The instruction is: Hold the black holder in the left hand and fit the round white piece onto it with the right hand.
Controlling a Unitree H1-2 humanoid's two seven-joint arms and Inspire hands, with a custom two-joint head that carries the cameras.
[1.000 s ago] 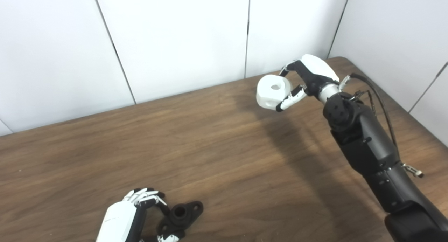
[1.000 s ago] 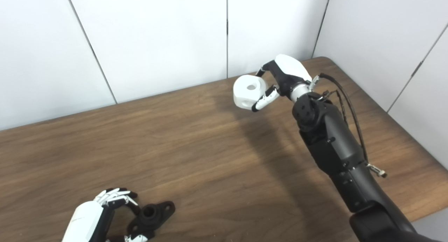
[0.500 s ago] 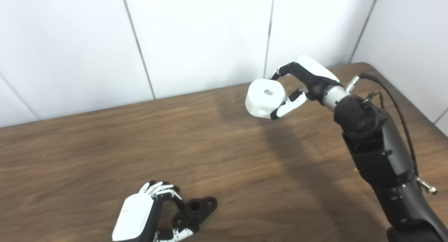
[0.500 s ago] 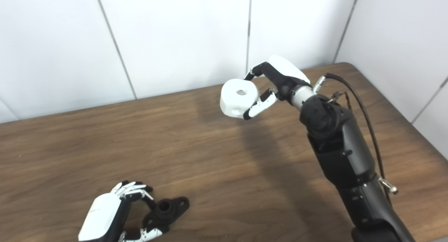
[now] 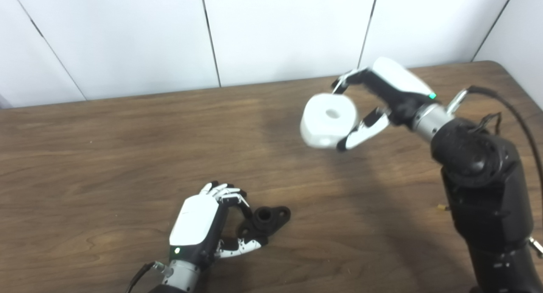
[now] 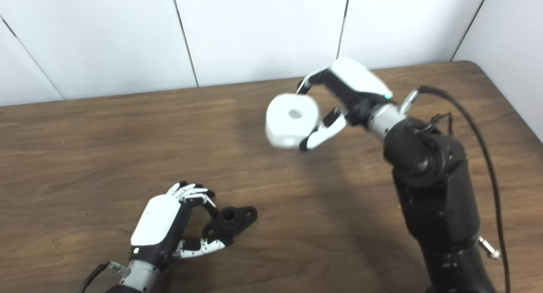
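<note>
While the round white plastic piece with a central hole (image 5: 329,120) is pinched between the fingers and thumb of the right robot hand (image 5: 384,94) and held in the air above the far right part of the brown wooden table (image 5: 106,157), the black flanged holder (image 5: 264,221) lies on the table near its front edge. The holder's near end is enclosed by the curled fingers (image 5: 227,194) and thumb of the left robot hand (image 5: 203,225), though a firm grip cannot be confirmed. The two parts are kept well apart.
</note>
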